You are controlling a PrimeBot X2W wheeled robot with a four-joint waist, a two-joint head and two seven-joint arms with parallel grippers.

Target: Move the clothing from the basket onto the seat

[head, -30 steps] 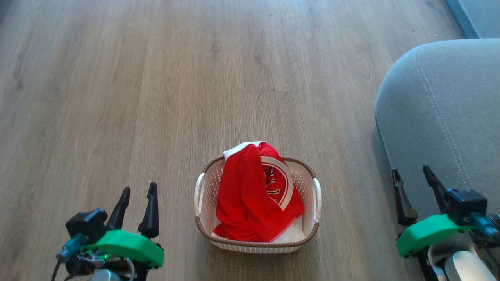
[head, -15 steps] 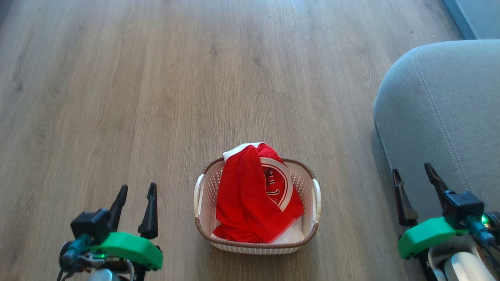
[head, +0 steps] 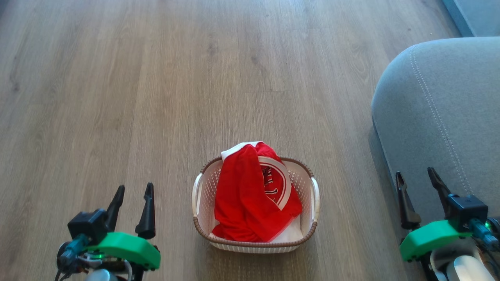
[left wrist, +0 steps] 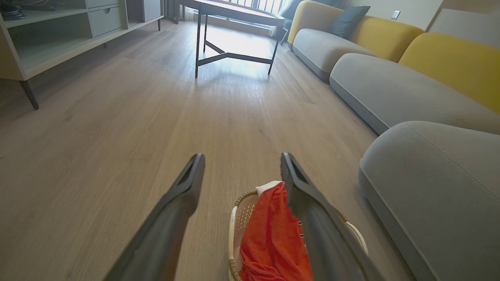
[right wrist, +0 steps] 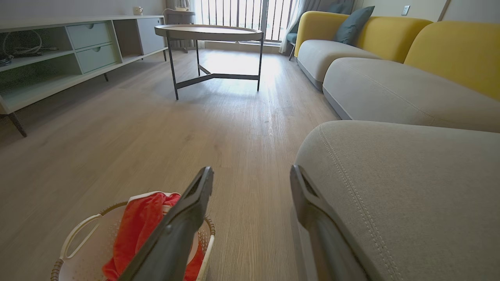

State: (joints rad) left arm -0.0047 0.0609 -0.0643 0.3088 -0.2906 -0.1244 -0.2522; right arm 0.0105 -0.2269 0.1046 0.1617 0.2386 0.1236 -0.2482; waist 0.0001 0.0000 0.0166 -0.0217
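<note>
Pale wood-plank floor (head: 156, 97) runs across the head view, and the basket (head: 254, 245) stands on it near the lower middle. Left of the basket and well apart from it, the left end effector (head: 134, 188) hovers over bare floor, its two dark fingers spread wide with nothing between them. In the left wrist view one finger (left wrist: 314, 222) crosses in front of the basket, though contact cannot be judged. Inside the basket lies the clothing (head: 242, 199), a bright red heap with white trim. One fold rises above the basket's far rim, and a white ring-shaped emblem (head: 288, 187) shows on the heap's right side. White fabric peeks out beneath the red at the basket's near edge. Right of the basket, also well apart, the right end effector (head: 414, 173) is likewise spread wide and empty. Its fingers show against the near edge of the seat (head: 441, 117). That grey cushion, with lines of lighter stitching, lies farthest right of the basket, with a strip of floor between them.
</note>
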